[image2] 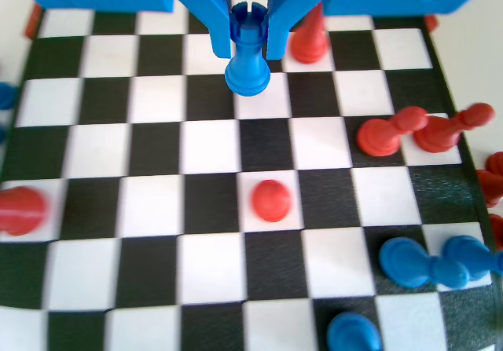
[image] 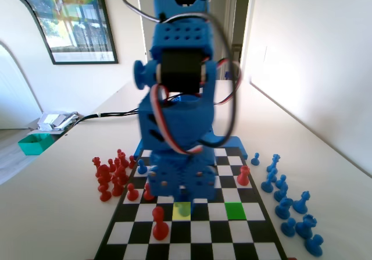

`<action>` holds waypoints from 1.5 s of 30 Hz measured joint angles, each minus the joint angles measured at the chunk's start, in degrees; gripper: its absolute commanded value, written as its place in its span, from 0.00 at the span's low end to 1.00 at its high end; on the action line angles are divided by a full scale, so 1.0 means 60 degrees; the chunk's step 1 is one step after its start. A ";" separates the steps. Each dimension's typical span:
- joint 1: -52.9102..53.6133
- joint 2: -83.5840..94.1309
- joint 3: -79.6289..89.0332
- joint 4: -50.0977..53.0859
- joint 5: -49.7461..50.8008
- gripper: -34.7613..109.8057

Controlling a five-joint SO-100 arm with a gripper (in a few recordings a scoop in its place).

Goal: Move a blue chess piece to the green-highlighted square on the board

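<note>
My gripper [image2: 247, 49] hangs low over the board [image2: 212, 257], its jaws shut on the head of a small blue chess piece [image2: 247, 64] with a notched top and round flared base. The base sits over a square's edge near the far rows; I cannot tell whether it touches the board. In the fixed view the gripper [image: 183, 199] stands over the yellow square [image: 175, 212], with the blue piece [image: 184, 209] dimly showing under it. The green-highlighted square [image: 235, 210] lies bare, three squares to the right of the yellow one.
Red pieces stand on the board: a pawn [image2: 271, 200] in the middle, one [image2: 17, 210] at left, two at right. Blue pieces [image2: 409, 261] lie at lower right. A red cluster [image: 110, 175] flanks the board's left, blue pieces [image: 290, 205] its right.
</note>
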 measured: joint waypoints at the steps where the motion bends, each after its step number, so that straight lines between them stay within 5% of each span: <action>1: -0.0103 0.0000 -0.0103 0.0132 0.0073 0.25; 21: -0.2461 0.0029 -0.0396 0.0396 0.1641 0.25; 45: -0.2358 -0.0396 -0.0410 -0.0103 0.1567 0.25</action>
